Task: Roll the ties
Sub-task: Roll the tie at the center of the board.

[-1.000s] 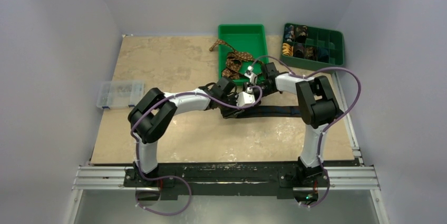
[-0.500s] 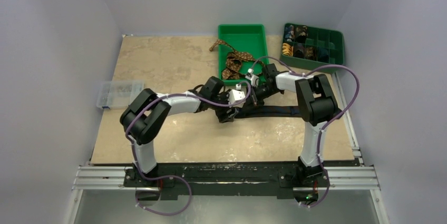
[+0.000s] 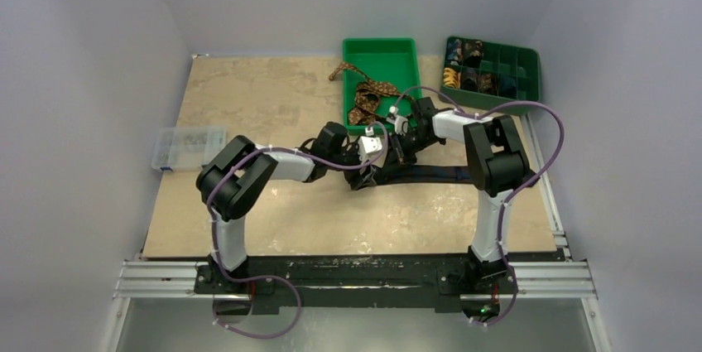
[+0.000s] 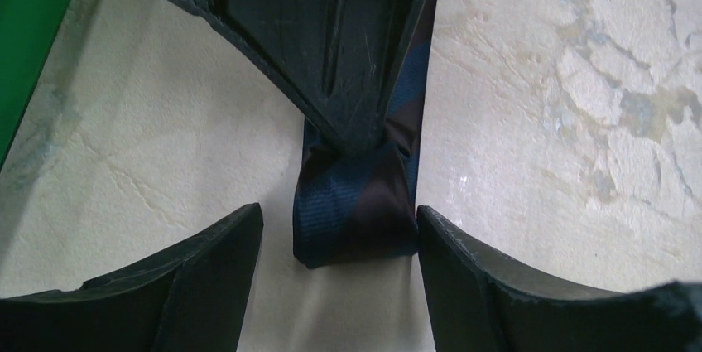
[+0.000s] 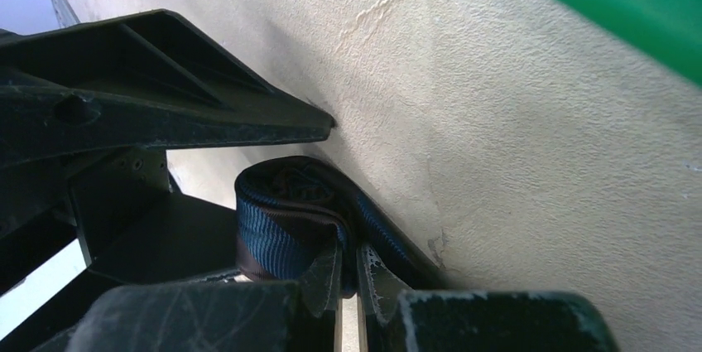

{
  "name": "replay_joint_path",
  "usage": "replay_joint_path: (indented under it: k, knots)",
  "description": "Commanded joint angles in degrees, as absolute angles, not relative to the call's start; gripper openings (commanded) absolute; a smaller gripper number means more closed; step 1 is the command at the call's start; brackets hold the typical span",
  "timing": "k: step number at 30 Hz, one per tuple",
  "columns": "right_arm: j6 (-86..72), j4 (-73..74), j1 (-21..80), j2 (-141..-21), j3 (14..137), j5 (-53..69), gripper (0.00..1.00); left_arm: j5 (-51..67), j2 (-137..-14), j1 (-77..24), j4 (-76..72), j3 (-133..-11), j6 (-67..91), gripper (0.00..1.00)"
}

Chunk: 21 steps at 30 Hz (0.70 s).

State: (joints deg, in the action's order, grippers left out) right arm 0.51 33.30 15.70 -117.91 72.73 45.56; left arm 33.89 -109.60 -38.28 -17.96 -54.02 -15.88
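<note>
A dark navy tie (image 3: 430, 175) lies flat across the table middle, its left end curled into a small coil (image 4: 356, 211). My right gripper (image 5: 348, 273) is shut on the coil's fabric (image 5: 281, 219), pinching it between its tips. My left gripper (image 4: 339, 244) is open, its fingers (image 4: 207, 277) on either side of the coil's end, the right finger touching it. In the top view both grippers meet at the coil (image 3: 372, 171). A brown patterned tie (image 3: 364, 95) lies partly in the green bin, draped over its left edge.
A green bin (image 3: 381, 58) stands at the back centre. A green divided tray (image 3: 521, 79) with several rolled ties stands at the back right. A clear plastic box (image 3: 189, 147) lies at the left table edge. Purple cables loop over both arms.
My left arm has barely shifted and its gripper has turned toward the coil's end. The right gripper has lowered and closed on the tie.
</note>
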Motion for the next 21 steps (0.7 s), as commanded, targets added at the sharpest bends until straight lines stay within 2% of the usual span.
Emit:
replay_joint_path:
  k: [1, 4, 8, 11, 13, 15, 21]
  knots:
    - [2.9, 30.7, 15.8, -118.9, 70.8, 31.2, 0.00, 36.6, -111.9, -40.0, -23.0, -56.6, -11.2, 0.65]
    - [2.9, 30.6, 16.1, -118.1, 70.7, 33.3, 0.00, 33.4, -113.0, -41.7, -21.7, -57.3, -11.5, 0.57]
    - [4.1, 33.8, 16.2, -117.5, 73.2, 40.3, 0.00, 30.0, -112.0, -43.3, -19.5, -56.2, -16.1, 0.28]
    - [6.9, 40.2, 15.0, -116.4, 76.7, 42.7, 0.19, 29.0, -110.5, -43.7, -15.6, -55.4, -20.8, 0.11]
    - [9.0, 44.9, 13.1, -116.1, 79.4, 44.7, 0.27, 28.1, -109.7, -43.7, -13.6, -54.9, -23.9, 0.08]
    - [11.3, 49.5, 10.9, -116.2, 82.1, 46.4, 0.30, 27.5, -109.3, -43.7, -12.3, -54.6, -26.4, 0.06]
    - [13.9, 52.2, 9.7, -116.3, 84.0, 38.7, 0.31, 27.0, -109.0, -44.1, -6.7, -56.3, -30.5, 0.02]
